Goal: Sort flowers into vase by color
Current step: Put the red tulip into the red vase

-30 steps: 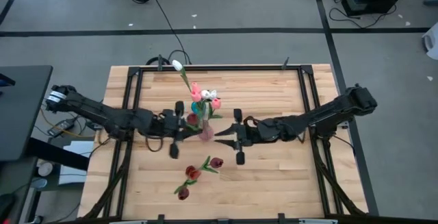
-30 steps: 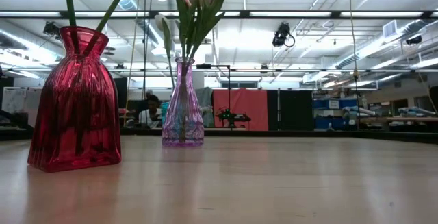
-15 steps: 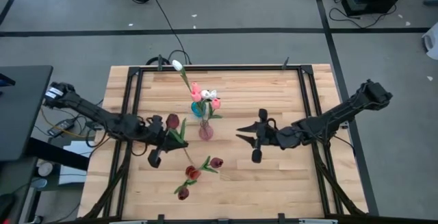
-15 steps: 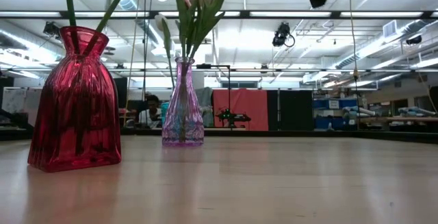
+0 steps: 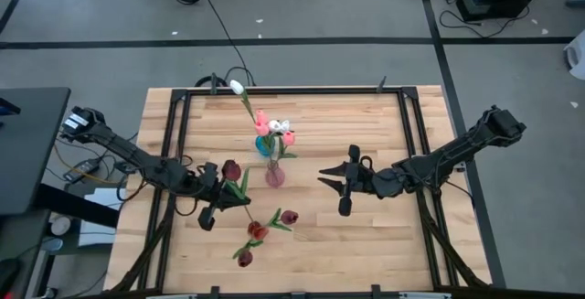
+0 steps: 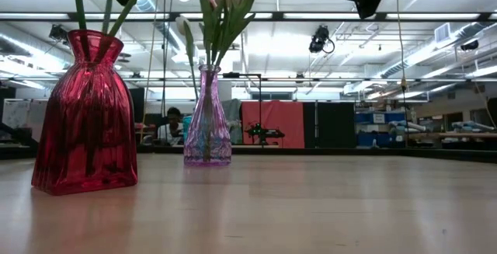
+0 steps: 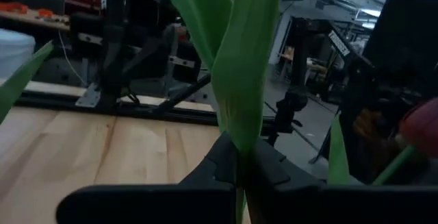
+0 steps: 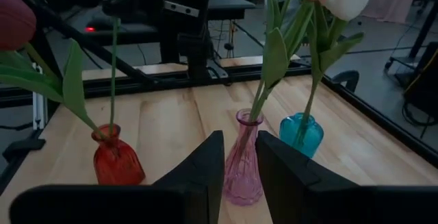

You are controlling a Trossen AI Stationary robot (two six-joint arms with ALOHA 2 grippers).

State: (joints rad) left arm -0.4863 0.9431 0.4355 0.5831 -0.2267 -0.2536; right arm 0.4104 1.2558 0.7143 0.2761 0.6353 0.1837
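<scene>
My left gripper is shut on a dark maroon tulip and hangs over the red vase. In the low view a thin stem drops toward that vase's mouth. Another maroon tulip stands in the red vase. Pink and white tulips stand in the pink vase and the teal vase. More maroon heads show toward the near edge. My right gripper is open and touches nothing. It hovers right of the pink vase and faces it. My left gripper pinches the maroon tulip between its two shut fingers on a green leaf and the stem, below the head. It comes from the table's left side. The tulip is lifted off the table, and its leaf rises upright past the fingers.
A black frame rail runs around the table top. Bare wood lies right of the vases and toward the near right corner. The three vases stand close together left of the middle. A person sits far off in the room.
My left gripper has carried the maroon tulip away from the pink vase, toward the table's left and near edges. My right gripper has drawn back toward the right edge. In the low view a third stem now shows above the red vase.
</scene>
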